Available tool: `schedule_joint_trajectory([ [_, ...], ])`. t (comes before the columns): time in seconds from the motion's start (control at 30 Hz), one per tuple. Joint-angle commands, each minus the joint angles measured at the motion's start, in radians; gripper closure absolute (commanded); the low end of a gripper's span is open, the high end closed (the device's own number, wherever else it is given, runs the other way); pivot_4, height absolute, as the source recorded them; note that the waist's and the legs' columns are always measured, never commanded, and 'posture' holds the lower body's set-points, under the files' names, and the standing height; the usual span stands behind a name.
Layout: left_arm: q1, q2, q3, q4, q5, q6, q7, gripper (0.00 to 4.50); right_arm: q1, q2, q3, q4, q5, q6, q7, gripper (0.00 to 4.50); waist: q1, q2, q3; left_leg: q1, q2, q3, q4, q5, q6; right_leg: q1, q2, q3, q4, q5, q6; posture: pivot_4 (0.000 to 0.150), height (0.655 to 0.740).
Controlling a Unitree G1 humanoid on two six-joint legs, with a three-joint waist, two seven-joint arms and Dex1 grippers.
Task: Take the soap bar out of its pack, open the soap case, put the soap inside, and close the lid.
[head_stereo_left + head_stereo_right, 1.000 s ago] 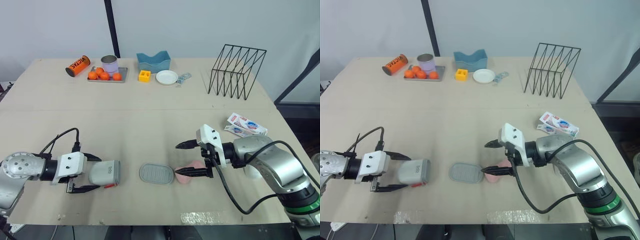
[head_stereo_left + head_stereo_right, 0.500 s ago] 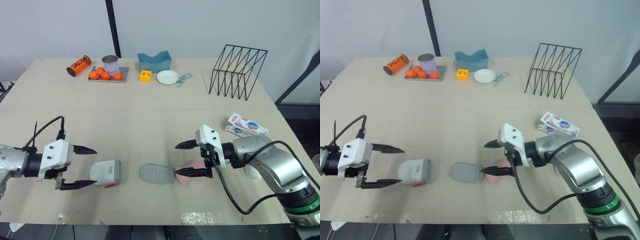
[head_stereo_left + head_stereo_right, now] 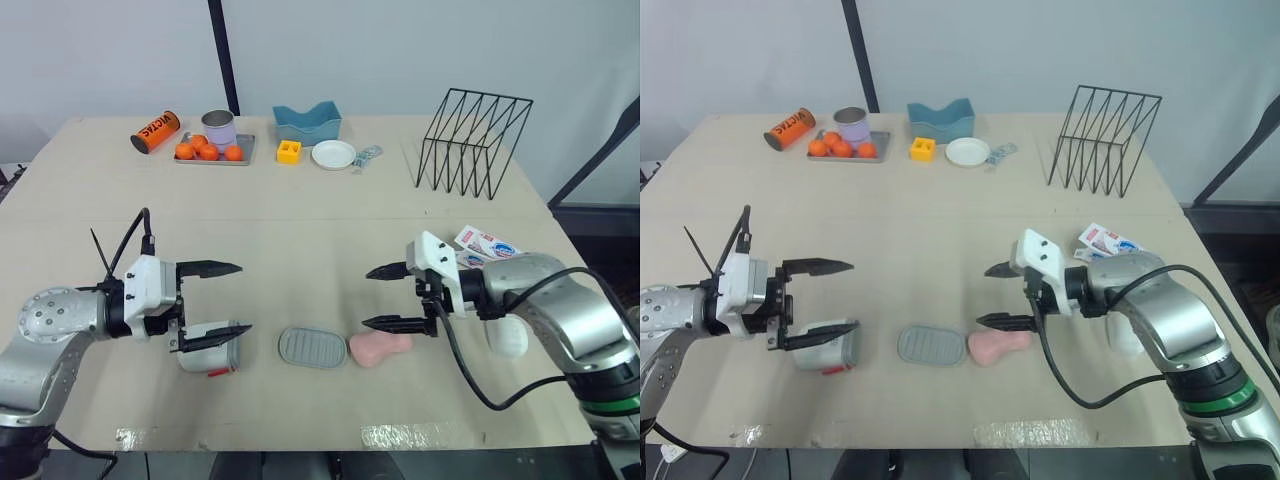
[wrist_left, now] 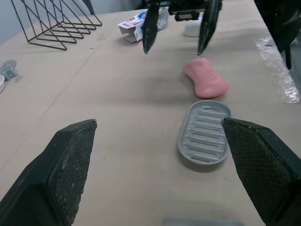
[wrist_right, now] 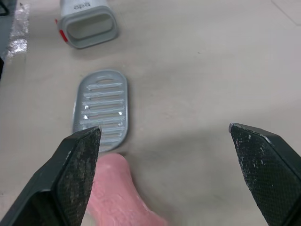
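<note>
Soap bar point(image 3: 378, 348) lay just beside, at six o'clock from, the right gripper point(image 3: 368, 298), whose fingers were released, spread wide.

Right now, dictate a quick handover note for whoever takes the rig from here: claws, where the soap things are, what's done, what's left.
Left claw: open, empty, by the grey case shell, which lies on its side.
Right claw: open, empty, close above the pink soap.
Soap lies bare beside the slatted tray; pack sits behind the right arm.
Done: soap unpacked, case apart.
Left: soap into case, close it.
</note>
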Motion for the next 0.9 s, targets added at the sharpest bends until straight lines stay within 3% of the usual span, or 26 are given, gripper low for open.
schedule_joint_trajectory([
  [0.03,0.028,0.036,0.010,-0.050,0.013,-0.045,-0.048,0.01,0.019,-0.053,-0.028,-0.061,-0.016,-0.029,0.031,0.00,0.000,0.000,0.000,0.000,0.000,0.000,0.000,0.000,0.000,0.000,0.000,0.000,0.000,0.000,0.000,0.150,0.7400],
  [0.33,0.073,0.088,-0.012,-0.056,0.039,-0.077,-0.127,0.01,0.084,-0.186,0.016,-0.159,-0.109,-0.145,0.114,0.00,0.000,0.000,0.000,0.001,0.000,0.000,0.000,0.000,0.000,0.001,0.000,0.000,0.000,0.000,0.000,0.150,0.7400],
  [0.6,0.079,0.081,-0.052,-0.067,0.058,-0.103,-0.127,0.01,0.048,-0.158,0.155,-0.188,-0.252,-0.179,0.107,0.00,0.000,0.000,0.000,0.001,0.000,0.000,0.000,0.000,0.000,0.001,0.000,0.001,0.000,0.000,0.001,0.150,0.7400],
  [0.9,0.089,0.071,-0.061,-0.064,0.067,-0.120,-0.104,0.01,0.014,-0.118,0.212,-0.121,-0.341,-0.180,0.101,0.00,0.000,0.000,0.000,0.001,0.000,0.000,0.000,0.000,0.000,0.001,0.000,0.000,0.000,0.000,0.000,0.150,0.7400],
])
